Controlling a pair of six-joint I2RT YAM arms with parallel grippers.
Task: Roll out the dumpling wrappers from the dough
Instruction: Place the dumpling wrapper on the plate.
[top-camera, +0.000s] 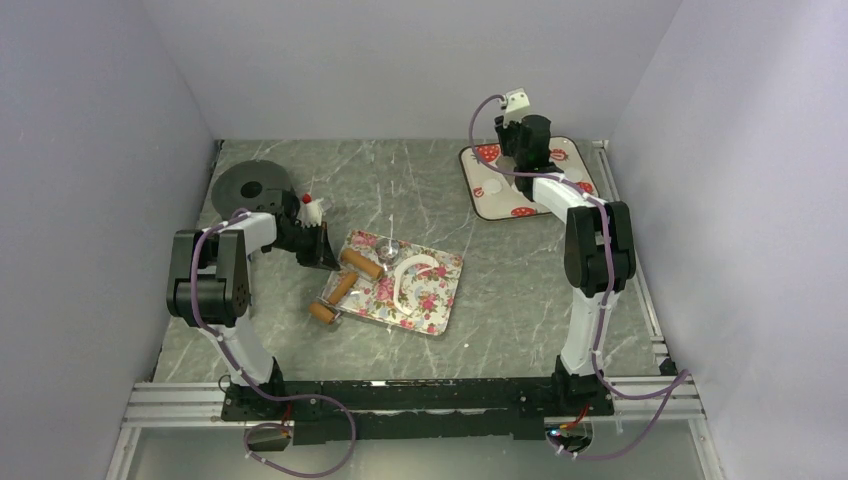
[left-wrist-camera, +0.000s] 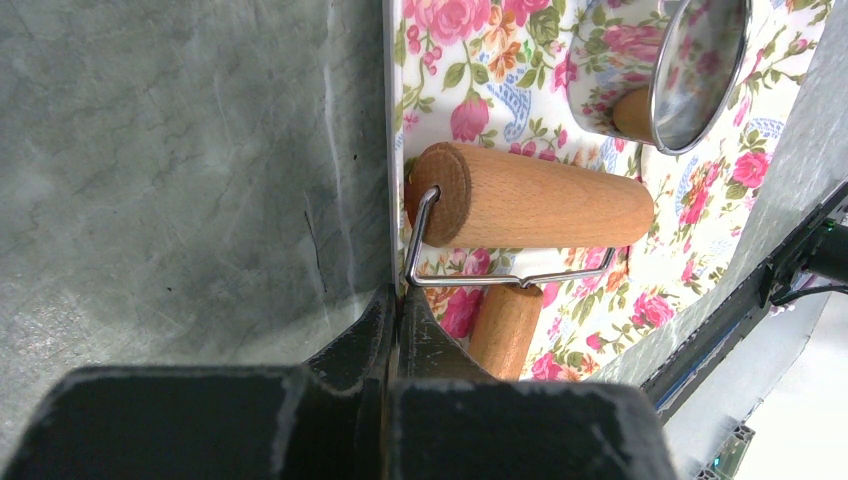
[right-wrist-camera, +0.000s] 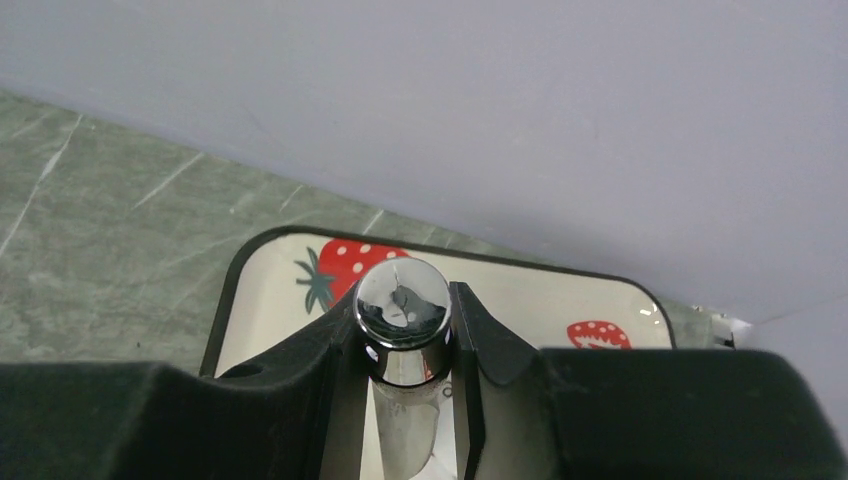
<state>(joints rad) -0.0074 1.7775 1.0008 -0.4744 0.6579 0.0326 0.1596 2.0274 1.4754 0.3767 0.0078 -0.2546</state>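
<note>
A white curved strip of dough (top-camera: 405, 285) lies on the floral tray (top-camera: 440, 300), beside a wooden roller (top-camera: 345, 280) and a metal ring cutter (top-camera: 388, 247). My left gripper (top-camera: 322, 250) is shut at the tray's left edge. In the left wrist view its tips (left-wrist-camera: 402, 295) sit against the corner of the roller's wire frame (left-wrist-camera: 500, 281), below the wooden barrel (left-wrist-camera: 540, 210); nothing shows between the jaws. My right gripper (right-wrist-camera: 407, 300) is shut on a chrome-capped metal tool (right-wrist-camera: 404, 340), held over the strawberry tray (right-wrist-camera: 560, 300) at the back right. Some dumpling wrappers are in view.
A black disc (top-camera: 253, 185) lies at the back left of the marble table. The strawberry tray (top-camera: 490, 200) sits close to the back and right walls. The ring cutter (left-wrist-camera: 690, 70) stands on the floral tray (left-wrist-camera: 700, 200) just beyond the roller.
</note>
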